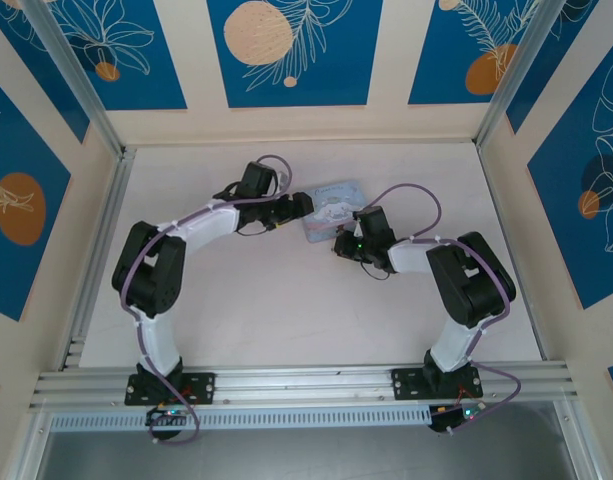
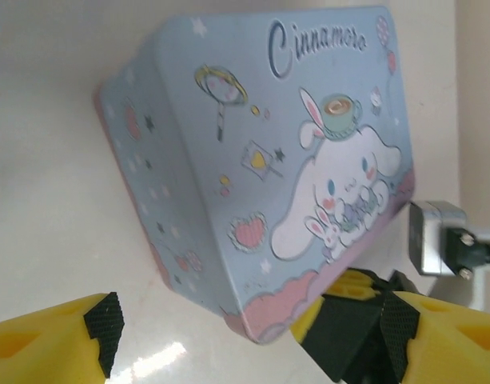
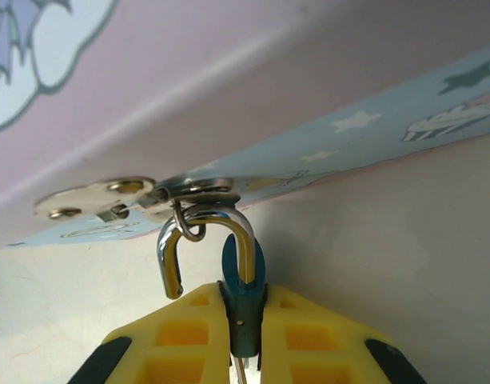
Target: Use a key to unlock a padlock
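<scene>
The move ahead turns on how the padlock [image 3: 241, 320] sits in the right gripper [image 3: 243, 292]. Its small dark, bluish body is pinched between the closed yellow fingers [image 3: 181, 336], with its long axis in line with the gripper and pointing at the tin [image 3: 372, 136]. The silver shackle [image 3: 209, 214] arches away from me and hooks through a wire loop [image 3: 198, 234] under the hasp plate [image 3: 189, 188] on the tin's edge. One shackle leg runs into the body, while the other, on the left in the wrist view, ends free in the air, so I judge the lock is already sprung. A thin silver sliver shows under the body between the fingers, and I cannot tell whether it is the key. The right arm is plainly the nearer one. In the overhead view, the left gripper [image 1: 298, 205] is on the tin's far side from the right. Its jaws are spread wide and hold nothing, and the tin's near corner lies just ahead between them. The tin rests on a pale, smooth table [image 1: 286, 330] that gives a slight glare. Cream walls with blue leaf-printed panels [image 1: 286, 50] close it in on three sides, leaving both arms little room beyond the tin.
</scene>
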Available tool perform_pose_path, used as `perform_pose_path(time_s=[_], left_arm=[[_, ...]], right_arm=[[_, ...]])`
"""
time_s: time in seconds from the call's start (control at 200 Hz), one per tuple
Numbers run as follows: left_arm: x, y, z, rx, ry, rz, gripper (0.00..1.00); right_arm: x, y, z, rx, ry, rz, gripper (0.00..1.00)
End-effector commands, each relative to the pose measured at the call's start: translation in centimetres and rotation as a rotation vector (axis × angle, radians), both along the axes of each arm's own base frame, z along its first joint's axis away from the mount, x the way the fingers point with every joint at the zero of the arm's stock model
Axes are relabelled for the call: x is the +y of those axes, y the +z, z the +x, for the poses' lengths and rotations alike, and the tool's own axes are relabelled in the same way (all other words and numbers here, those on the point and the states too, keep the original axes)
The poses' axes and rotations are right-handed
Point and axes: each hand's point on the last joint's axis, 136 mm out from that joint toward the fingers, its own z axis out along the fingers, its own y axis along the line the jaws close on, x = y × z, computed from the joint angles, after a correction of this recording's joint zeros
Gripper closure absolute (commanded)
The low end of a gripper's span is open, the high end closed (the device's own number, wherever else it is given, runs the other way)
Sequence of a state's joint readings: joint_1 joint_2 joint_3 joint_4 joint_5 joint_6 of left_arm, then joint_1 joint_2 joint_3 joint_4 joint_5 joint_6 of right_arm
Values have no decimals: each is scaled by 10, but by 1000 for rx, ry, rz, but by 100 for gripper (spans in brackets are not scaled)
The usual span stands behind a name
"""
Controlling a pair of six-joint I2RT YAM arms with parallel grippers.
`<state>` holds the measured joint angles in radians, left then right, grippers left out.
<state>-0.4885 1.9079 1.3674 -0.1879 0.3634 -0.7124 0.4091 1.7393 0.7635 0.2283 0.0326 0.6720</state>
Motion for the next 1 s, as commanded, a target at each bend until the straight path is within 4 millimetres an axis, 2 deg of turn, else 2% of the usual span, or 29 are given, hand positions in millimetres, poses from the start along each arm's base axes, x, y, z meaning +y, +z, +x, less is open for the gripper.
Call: perform_pose_path(time_s=[0.0, 0.335, 0.6, 0.73, 0.995], left_arm=[[19, -10, 10, -29, 3, 180, 15], [9, -27, 16, -60, -77, 381, 13], [-4, -40, 3, -68, -129, 418, 12], [-5, -53, -6, -49, -148, 445, 13], [0, -78, -22, 10, -168, 469, 22]], right_arm=[[-8, -8, -13, 73, -29, 34, 100], [-8, -3, -14, 129, -91, 224, 100], [-3, 4, -11, 147, -133, 307, 100], [-6, 7, -4, 164, -191, 365, 100], [-14, 9, 16, 180, -314, 481, 100]])
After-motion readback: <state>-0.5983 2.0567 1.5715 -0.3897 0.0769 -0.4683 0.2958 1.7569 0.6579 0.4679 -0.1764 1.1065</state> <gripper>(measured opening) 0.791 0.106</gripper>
